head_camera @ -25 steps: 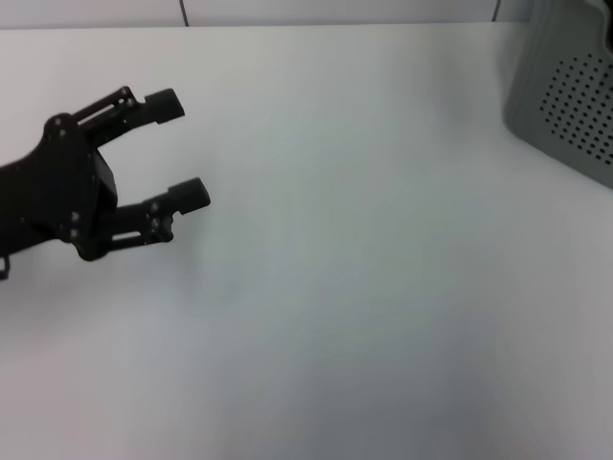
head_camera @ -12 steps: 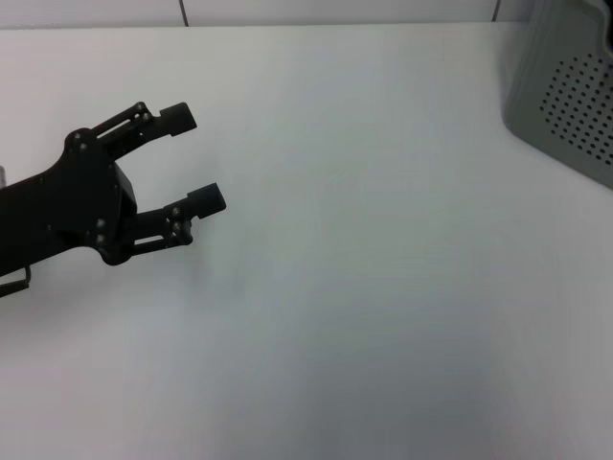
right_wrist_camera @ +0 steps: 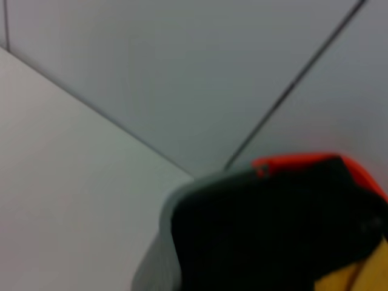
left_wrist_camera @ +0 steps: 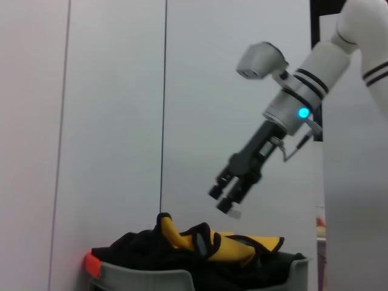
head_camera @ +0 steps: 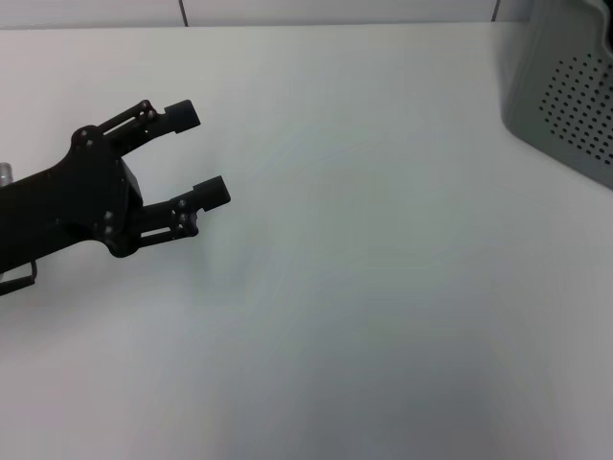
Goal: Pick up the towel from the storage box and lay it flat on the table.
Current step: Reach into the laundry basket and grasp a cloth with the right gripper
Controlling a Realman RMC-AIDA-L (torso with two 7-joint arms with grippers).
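Observation:
The mustard-yellow towel point(left_wrist_camera: 242, 248) lies bunched in the light grey storage box point(left_wrist_camera: 145, 280) among black cloth. Its corner also shows in the right wrist view point(right_wrist_camera: 357, 276). In the head view only the box's perforated side point(head_camera: 565, 96) shows at the far right, and the towel is hidden. My right gripper point(left_wrist_camera: 225, 200) hangs just above the box's contents, seen from the left wrist camera. My left gripper point(head_camera: 198, 153) is open and empty above the left side of the white table point(head_camera: 364, 287), far from the box.
Black cloth point(right_wrist_camera: 273, 230) and an orange-red piece point(right_wrist_camera: 303, 163) fill the box beside the towel. The box's grey rim point(right_wrist_camera: 154, 267) is close under the right wrist camera. A pale panelled wall point(left_wrist_camera: 121, 91) stands behind the box.
My left gripper has moved to the right and slightly down over the table, still open. The box has not moved.

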